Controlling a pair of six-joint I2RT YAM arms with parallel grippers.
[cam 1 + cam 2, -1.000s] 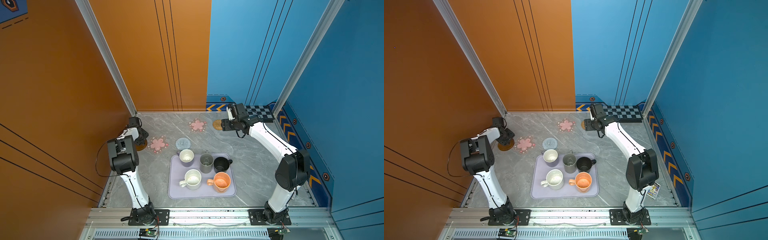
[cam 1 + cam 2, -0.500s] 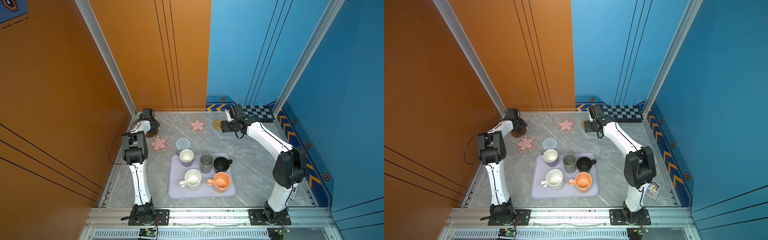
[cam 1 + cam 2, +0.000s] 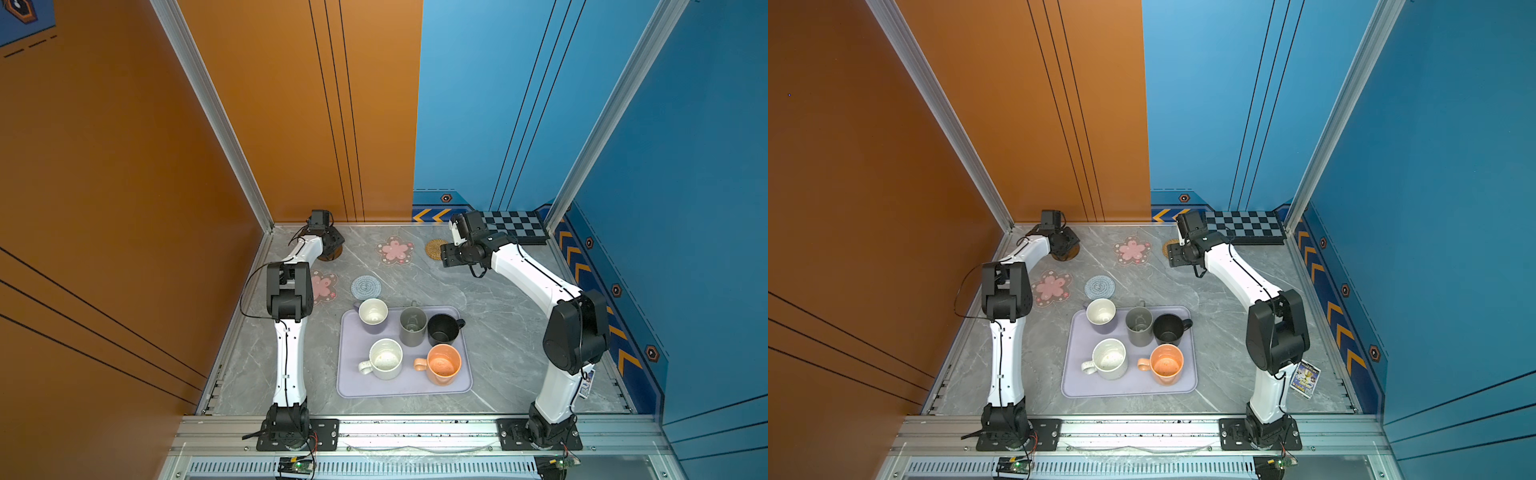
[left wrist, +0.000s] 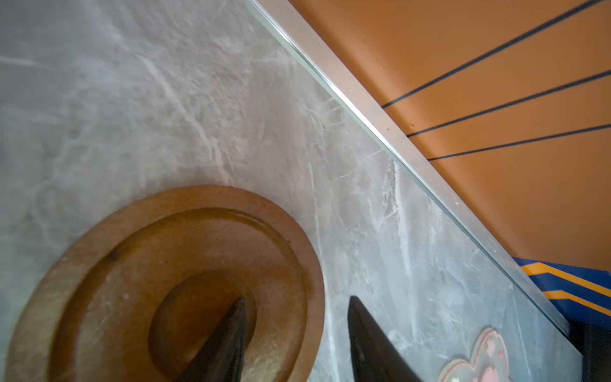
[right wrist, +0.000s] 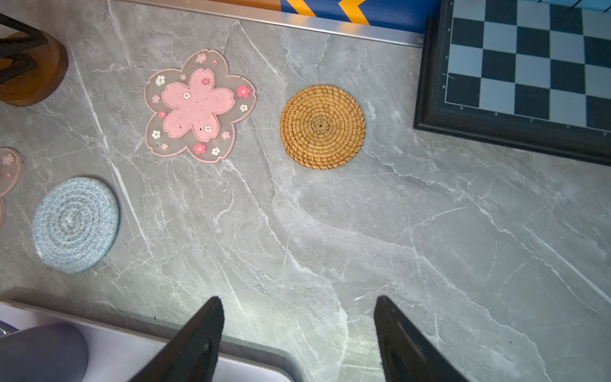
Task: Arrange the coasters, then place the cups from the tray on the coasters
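Left gripper (image 4: 297,299): fingers partly spread, astride the rim of the brown wooden disc coaster (image 4: 198,238). One fingertip sits in the disc's round centre recess. The other is over the grey marble counter (image 4: 165,99) just outside the rim, with a sliver of counter between, so no clamp is visible. The disc lies on the counter near the orange wall.

Right gripper (image 5: 298,297): fingers spread wide, nothing between them, above bare counter. Ahead of the tips lies the tan rattan round coaster (image 5: 322,126), with a pink flower-shaped coaster (image 5: 200,106) beside it and the grey-blue woven round coaster (image 5: 76,225) further along. The black checkered board (image 5: 529,66) is ahead on the opposite side.

A second pink flower-shaped coaster (image 3: 324,286) lies partly under the left arm.

All five mugs stand on the pale lavender tray (image 3: 403,384), behind the right fingers: lavender mug (image 3: 373,315), tall grey mug (image 3: 412,326), black mug (image 3: 442,328), white speckled mug (image 3: 386,358), orange mug (image 3: 444,365).
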